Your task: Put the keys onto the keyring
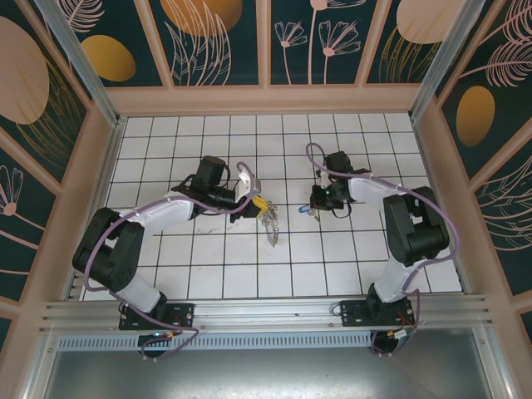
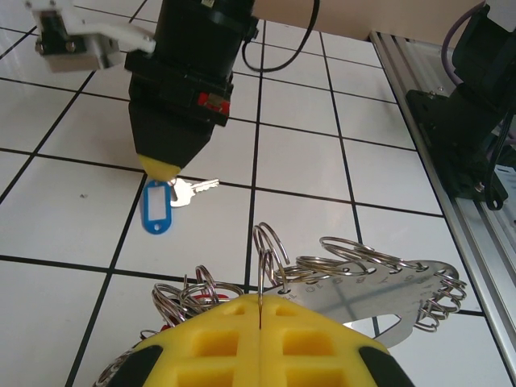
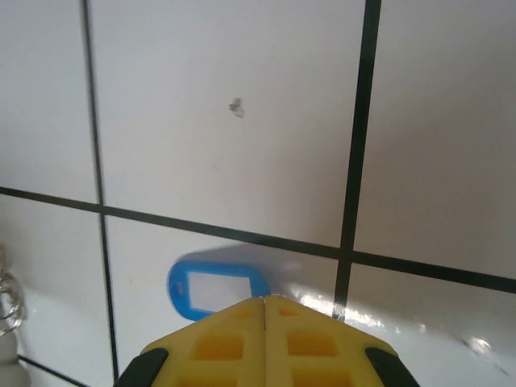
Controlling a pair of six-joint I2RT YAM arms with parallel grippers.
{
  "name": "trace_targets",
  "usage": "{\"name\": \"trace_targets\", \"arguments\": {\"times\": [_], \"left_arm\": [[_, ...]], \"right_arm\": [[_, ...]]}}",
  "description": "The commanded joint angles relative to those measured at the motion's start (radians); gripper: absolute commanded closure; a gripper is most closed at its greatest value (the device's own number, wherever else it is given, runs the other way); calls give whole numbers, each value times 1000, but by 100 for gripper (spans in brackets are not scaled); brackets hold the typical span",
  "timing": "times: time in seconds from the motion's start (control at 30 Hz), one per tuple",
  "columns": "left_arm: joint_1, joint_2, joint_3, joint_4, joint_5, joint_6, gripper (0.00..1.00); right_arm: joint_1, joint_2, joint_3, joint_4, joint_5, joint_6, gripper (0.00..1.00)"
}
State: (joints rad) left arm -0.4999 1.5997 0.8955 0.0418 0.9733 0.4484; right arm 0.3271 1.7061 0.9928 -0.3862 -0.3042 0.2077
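Note:
The keyring (image 2: 379,290) is a flat grey metal plate with numbered holes and several wire rings along its rim. My left gripper (image 2: 260,300) is shut on one upright ring of it, and a red tag (image 2: 193,297) shows behind the rings at left. In the top view the keyring (image 1: 271,226) hangs below the left gripper (image 1: 259,204). One of the keys (image 2: 196,190), silver with a blue oval tag (image 2: 156,211), lies on the floor. My right gripper (image 3: 264,300) is shut, its tips down where the blue tag (image 3: 218,289) meets the key. Whether anything is pinched there is hidden.
White floor tiles with black grout lines (image 1: 332,266) run to dark, flower-painted walls on three sides. An aluminium rail (image 1: 266,312) with both arm bases crosses the near edge. The right arm's black body (image 2: 185,89) stands close beyond the keyring.

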Motion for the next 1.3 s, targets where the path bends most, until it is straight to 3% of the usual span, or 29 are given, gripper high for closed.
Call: {"name": "trace_targets", "arguments": {"times": [0.0, 0.33, 0.5, 0.93, 1.27], "left_arm": [[-5, 14, 19, 28, 54, 5, 100], [-52, 37, -18, 118, 62, -5, 100], [-84, 42, -38, 178, 65, -36, 100], [-109, 59, -41, 233, 77, -95, 100], [-110, 72, -37, 247, 78, -130, 100]], "right_arm": [[7, -144, -51, 91, -10, -58, 100], [10, -557, -349, 427, -242, -338, 100], [16, -684, -462, 530, -322, -447, 100], [163, -715, -509, 570, -350, -663, 100], [210, -694, -515, 579, -337, -659, 100]]}}
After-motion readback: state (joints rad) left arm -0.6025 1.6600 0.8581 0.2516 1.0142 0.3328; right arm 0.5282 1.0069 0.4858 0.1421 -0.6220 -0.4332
